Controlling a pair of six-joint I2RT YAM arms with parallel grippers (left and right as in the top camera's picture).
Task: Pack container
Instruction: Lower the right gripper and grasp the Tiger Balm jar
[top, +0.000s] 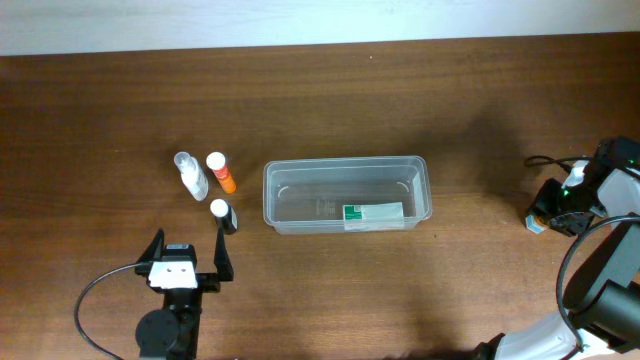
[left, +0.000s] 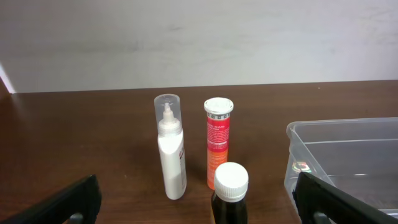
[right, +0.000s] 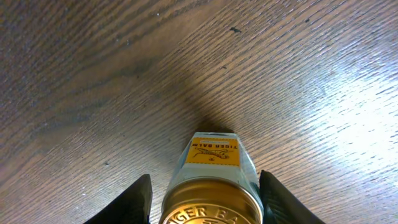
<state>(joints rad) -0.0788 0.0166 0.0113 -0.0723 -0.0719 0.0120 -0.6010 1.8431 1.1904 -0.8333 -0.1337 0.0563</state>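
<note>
Spreading across every view is a dark wood table (top: 320, 100), with a pale wall along its far edge. Near its middle sits the container (top: 345, 160), a clear tub lying lengthwise left to right, upright and open at the top.

The left gripper (top: 190, 242) rests at the near left of the table and points toward the far edge. Its fingers (left: 65, 202) are spread wide and hold nothing. A black cable (top: 95, 295) loops out beside its arm.

The right gripper (right: 205, 179) is far out by the right edge, well apart from the container and tipped down at the tabletop. A finger stands on each side of a jar, close to it. Whether they press on the glass or only flank it cannot be told.

A green and white box (top: 374, 214) lies flat inside the container, against the near wall and right of centre.

Three upright items cluster left of the container, ahead of the left gripper:
- The spray bottle (top: 190, 175) is white with a clear cap and stands furthest left.
- The tube (top: 221, 172) is orange with a white cap and stands just beside the spray bottle.
- The dark bottle (top: 224, 214) has a white screw cap. It stands nearest the open fingers and touches neither.

The jar (right: 213, 155) stands on the table. It has a gold lid and a yellow label with a tiger on it.
</note>
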